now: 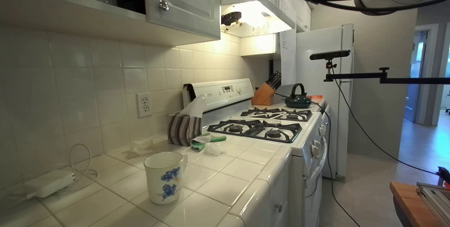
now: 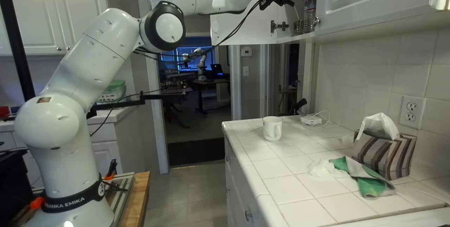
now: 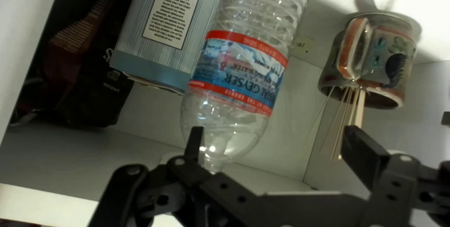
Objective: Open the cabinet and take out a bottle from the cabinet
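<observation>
Done with opening the cabinet (image 1: 190,12), judging by the swung-back door (image 2: 253,26); probably at the approach to the bottle (image 3: 242,69), upright inside near a mug (image 3: 393,54). With widely parted fingers (image 3: 364,155), gripping nothing, best next to centre on the bottle, advance, then pinch lightly.

A kitchen, with gas stove (image 1: 260,130), kettle (image 1: 298,101), knife block (image 1: 263,95), refrigerator (image 1: 313,74).
</observation>
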Robot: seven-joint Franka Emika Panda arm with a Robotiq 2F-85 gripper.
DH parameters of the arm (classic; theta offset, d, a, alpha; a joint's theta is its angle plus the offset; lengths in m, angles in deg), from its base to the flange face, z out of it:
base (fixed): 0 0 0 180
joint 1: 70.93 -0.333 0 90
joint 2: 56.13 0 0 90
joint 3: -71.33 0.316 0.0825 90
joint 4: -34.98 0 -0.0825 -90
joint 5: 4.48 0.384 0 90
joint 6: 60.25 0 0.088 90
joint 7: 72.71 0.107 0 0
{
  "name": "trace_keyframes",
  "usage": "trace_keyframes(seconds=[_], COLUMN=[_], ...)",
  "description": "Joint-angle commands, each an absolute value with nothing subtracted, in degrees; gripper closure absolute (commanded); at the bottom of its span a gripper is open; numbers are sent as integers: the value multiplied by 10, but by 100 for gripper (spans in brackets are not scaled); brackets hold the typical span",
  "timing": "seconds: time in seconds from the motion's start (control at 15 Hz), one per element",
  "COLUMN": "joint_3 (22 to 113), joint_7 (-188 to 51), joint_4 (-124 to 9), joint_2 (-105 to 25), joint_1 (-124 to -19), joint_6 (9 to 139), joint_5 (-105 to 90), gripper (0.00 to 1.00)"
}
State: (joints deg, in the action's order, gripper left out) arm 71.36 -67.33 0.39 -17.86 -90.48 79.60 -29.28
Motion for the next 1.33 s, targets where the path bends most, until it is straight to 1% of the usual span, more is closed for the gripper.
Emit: trace_keyframes(seconds=[0.0,0.2,0.47,0.93,1.27], joint_3=[714,723,711,690,653], joint_7=[-673,-678,-659,-643,-604], joint_4=[4,2,5,28,32], joint_2=[-179,-180,-184,-151,-140], joint_1=[-905,-895,-893,-904,-916], joint_6=[796,800,795,890,922], joint_5=[-293,-278,-288,-310,-321], gripper=[0,0,0,0,0])
